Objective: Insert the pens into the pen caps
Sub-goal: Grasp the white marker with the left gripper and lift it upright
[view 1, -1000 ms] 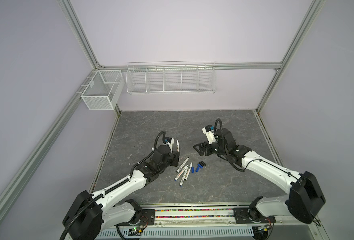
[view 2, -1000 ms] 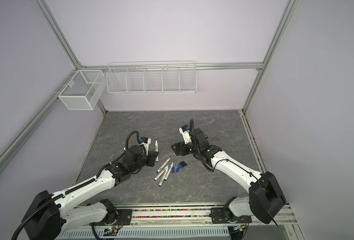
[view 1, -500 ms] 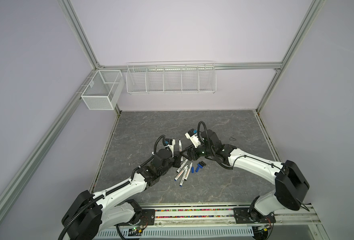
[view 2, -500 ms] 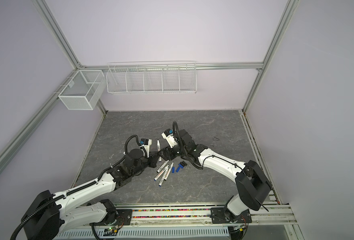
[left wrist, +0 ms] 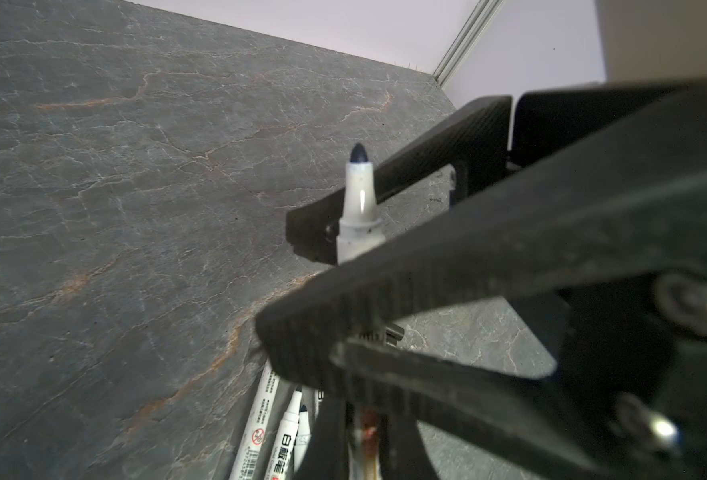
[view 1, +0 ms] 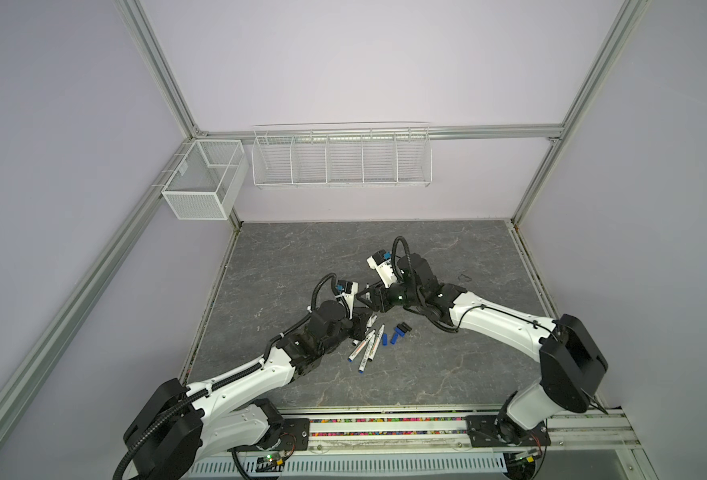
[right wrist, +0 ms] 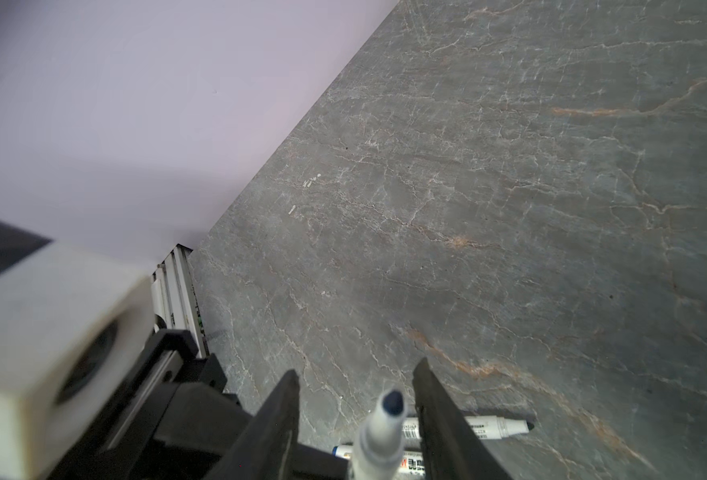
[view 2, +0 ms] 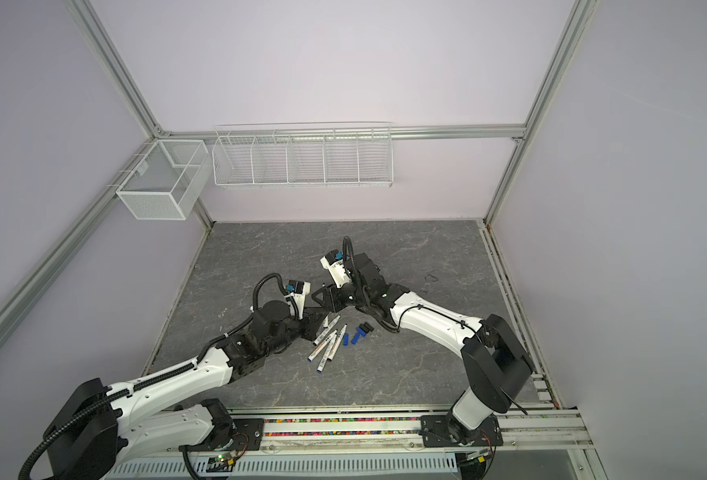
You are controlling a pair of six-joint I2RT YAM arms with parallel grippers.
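White pen [right wrist: 378,436] (bare-tipped) within right pincer [right wrist: 356,368]

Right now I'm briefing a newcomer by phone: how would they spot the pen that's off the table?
On the grey marbled tabletop, look near the middle where the two grippers meet. The left gripper is shut on one white pen, its dark tip poking up inside the open right gripper. The other pens lie flat beside the loose caps.
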